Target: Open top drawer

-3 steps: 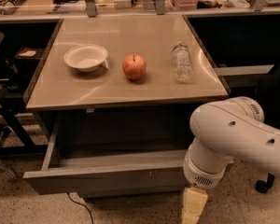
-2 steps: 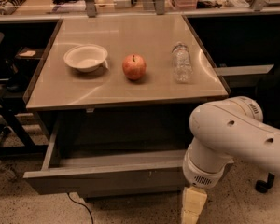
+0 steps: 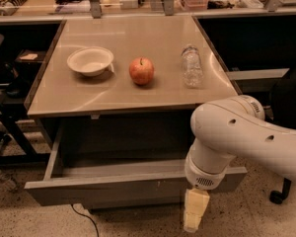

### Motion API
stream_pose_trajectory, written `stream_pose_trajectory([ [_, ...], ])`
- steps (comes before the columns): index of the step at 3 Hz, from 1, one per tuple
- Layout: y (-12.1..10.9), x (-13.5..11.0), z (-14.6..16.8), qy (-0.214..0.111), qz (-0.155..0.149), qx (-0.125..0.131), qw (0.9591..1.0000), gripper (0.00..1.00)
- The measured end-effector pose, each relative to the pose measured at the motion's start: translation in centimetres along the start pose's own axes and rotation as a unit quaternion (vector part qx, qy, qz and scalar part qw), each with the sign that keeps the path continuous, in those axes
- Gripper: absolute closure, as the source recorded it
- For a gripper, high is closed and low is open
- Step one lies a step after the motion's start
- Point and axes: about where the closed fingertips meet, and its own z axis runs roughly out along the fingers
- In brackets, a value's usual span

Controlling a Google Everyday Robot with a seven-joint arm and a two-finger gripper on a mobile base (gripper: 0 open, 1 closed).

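The top drawer (image 3: 108,190) is a grey handleless drawer under the tabletop. It stands pulled out toward me, its inside dark and its front panel low in the view. My white arm comes in from the right and bends down in front of the drawer's right end. My gripper (image 3: 195,216) hangs below the arm's wrist, just in front of the drawer's front panel, well above the floor. The arm hides the right part of the drawer front.
On the beige tabletop (image 3: 113,95) stand a white bowl (image 3: 90,60), a red apple (image 3: 141,70) and a clear plastic bottle (image 3: 192,65). A cable (image 3: 86,218) lies on the speckled floor. A black chair wheel (image 3: 276,196) sits at the right; black frames at the left.
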Motion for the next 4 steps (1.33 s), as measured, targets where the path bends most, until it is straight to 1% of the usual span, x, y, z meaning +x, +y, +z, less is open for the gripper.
stream_pose_trajectory([
  [1,-0.4,-0.2,1.3,0.005,-0.001,-0.013,0.9999,0.0],
  [2,0.1,0.4,2.7,0.019,0.0,-0.032,0.9993,0.0],
  [3,1.4,1.8,3.1,0.032,0.0,-0.041,0.9986,0.0],
  [4,3.3,2.8,2.6,0.037,-0.002,-0.041,0.9985,0.0],
])
